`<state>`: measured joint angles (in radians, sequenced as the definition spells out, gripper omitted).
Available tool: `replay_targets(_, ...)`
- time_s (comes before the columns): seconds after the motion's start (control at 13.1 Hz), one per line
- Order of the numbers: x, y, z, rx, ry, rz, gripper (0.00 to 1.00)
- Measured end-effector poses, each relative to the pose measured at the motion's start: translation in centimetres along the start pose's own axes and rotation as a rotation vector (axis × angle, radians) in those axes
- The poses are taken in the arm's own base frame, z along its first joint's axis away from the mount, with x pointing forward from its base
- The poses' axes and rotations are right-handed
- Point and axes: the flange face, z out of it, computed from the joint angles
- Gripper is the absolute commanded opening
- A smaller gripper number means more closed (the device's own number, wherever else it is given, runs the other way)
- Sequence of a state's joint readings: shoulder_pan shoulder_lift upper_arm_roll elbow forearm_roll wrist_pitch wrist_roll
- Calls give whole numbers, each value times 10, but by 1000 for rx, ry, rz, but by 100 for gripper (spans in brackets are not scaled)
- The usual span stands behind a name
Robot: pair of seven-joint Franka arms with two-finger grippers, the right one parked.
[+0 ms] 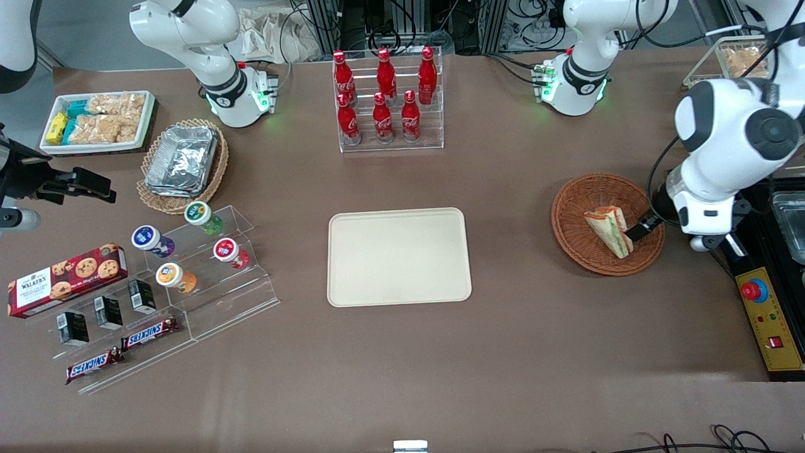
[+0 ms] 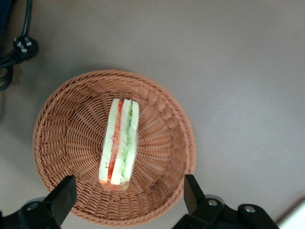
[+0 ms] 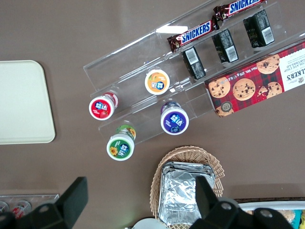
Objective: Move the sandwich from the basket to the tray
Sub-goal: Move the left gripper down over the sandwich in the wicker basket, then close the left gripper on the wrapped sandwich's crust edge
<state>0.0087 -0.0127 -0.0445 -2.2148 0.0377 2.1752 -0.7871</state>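
Observation:
The sandwich (image 1: 609,230) lies on its side in the round reddish-brown wicker basket (image 1: 575,236) toward the working arm's end of the table. In the left wrist view the sandwich (image 2: 119,141) shows its red and green layers in the middle of the basket (image 2: 71,129). My left gripper (image 1: 648,228) hangs above the basket's rim, beside the sandwich. In the left wrist view the gripper (image 2: 127,195) is open, its black fingers (image 2: 191,193) wide apart above the basket, touching nothing. The cream tray (image 1: 398,256) lies flat at the table's middle, with nothing on it.
A clear rack of red cola bottles (image 1: 385,100) stands farther from the front camera than the tray. A clear stepped shelf with yoghurt cups (image 1: 188,251), snack bars and a cookie box sits toward the parked arm's end. A yellow control box (image 1: 768,318) lies beside the basket.

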Motion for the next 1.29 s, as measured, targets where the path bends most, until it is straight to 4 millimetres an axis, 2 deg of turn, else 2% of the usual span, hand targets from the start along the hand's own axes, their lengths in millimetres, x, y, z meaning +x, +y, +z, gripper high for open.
replay_targets(0.68, -27, -26, 80, 27, -29, -44, 100)
replay_targets(1.22, -28, -21, 122, 30, -42, -63, 100)
replay_targets(1.29, -28, -21, 126, 34, -47, -63, 86)
